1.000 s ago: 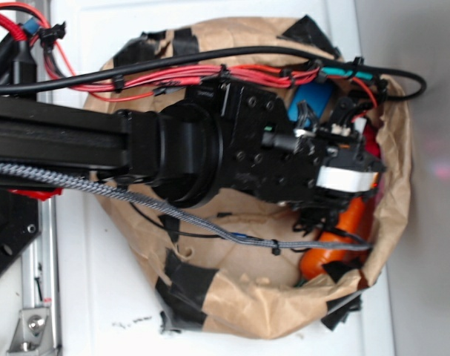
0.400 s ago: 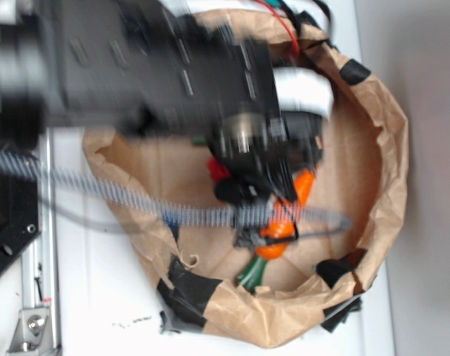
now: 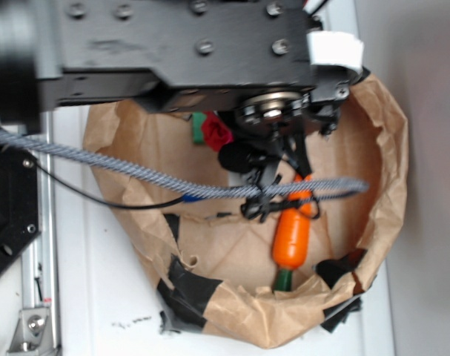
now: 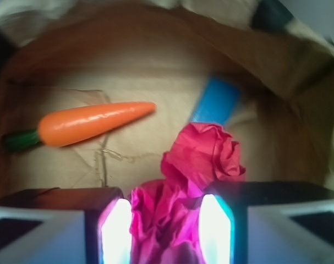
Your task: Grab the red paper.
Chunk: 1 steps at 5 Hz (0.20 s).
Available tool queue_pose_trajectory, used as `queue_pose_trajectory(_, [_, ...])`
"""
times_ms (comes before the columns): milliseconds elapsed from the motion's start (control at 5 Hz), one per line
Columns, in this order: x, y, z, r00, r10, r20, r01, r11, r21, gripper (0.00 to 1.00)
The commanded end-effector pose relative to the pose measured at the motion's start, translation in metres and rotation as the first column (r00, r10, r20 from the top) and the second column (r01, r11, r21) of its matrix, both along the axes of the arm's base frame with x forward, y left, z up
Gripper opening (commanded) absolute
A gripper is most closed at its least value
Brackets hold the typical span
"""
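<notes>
1. Gripper [image 4: 161,225]: pressed together on the red paper [image 4: 197,165], which is pinched between the pads and bulges out ahead of them.
2. Change over the last second: arm raised toward the camera, paper lifted with it; grab judged essentially done.
3. Carrot [image 3: 291,239]: left lying in the paper-lined bowl [image 3: 388,185], apart from the wad.

The fingers [image 4: 215,228] are pressing on the red paper [image 4: 194,176] from both sides, its crumpled top bulging above them. Beyond it, an orange carrot [image 4: 89,124] is lying on the brown paper lining [image 4: 155,66], and a blue block [image 4: 215,102] is sitting just behind the wad.
</notes>
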<state>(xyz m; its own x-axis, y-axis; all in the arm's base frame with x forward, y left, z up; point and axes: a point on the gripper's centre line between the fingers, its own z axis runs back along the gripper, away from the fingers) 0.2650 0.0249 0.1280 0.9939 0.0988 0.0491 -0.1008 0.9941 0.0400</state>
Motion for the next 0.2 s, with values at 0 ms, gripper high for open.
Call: queue_pose_trajectory(0, [0.0230, -0.0010, 0.0210, 0.989, 0.137, 0.054, -0.137, 0.991, -0.005, 0.00])
